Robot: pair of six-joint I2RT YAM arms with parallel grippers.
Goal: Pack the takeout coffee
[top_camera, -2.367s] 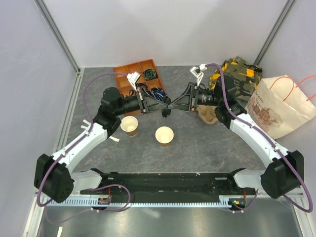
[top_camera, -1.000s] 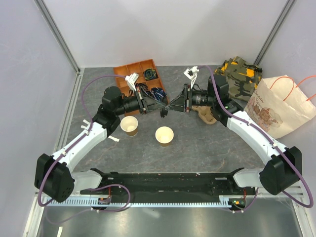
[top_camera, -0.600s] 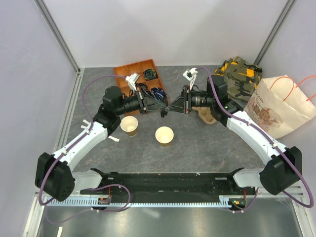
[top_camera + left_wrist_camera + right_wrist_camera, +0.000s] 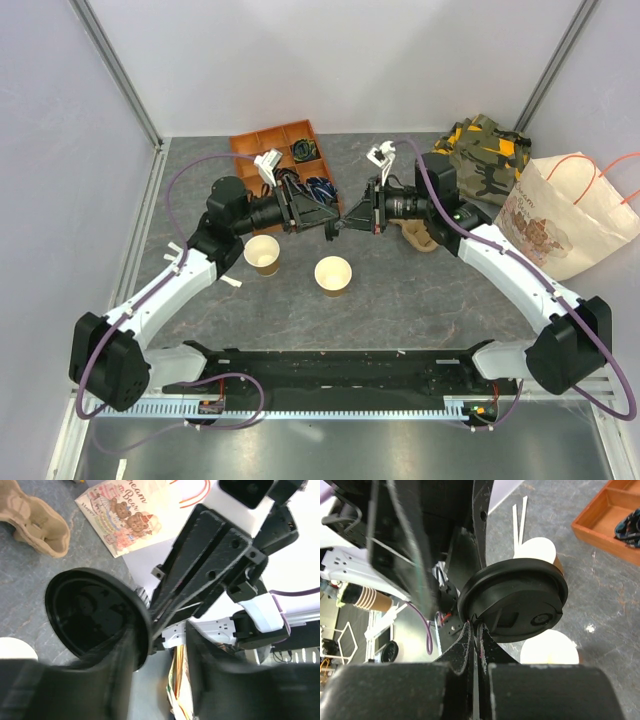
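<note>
A round black plastic lid (image 4: 335, 226) hangs in the air between my two grippers, above the table's middle. My right gripper (image 4: 476, 627) is shut on the rim of the lid (image 4: 515, 600), pinching its edge. My left gripper (image 4: 165, 640) is open: the lid (image 4: 95, 612) lies beside its left finger and the right finger stands well apart. Two open tan paper cups (image 4: 262, 254) (image 4: 333, 275) stand just below, both without lids. The takeout coffee cups are in view. In the top view the left gripper (image 4: 328, 222) and right gripper (image 4: 346, 221) meet tip to tip.
The brown pulp cup carrier (image 4: 418, 232) lies under the right arm. A printed paper bag (image 4: 565, 215) lies at the right wall, with a camouflage bag (image 4: 485, 150) behind it. An orange compartment tray (image 4: 262, 150) sits at the back left.
My right gripper has shut on the lid's rim, and my left gripper has opened off it. Both arms have shifted slightly.
</note>
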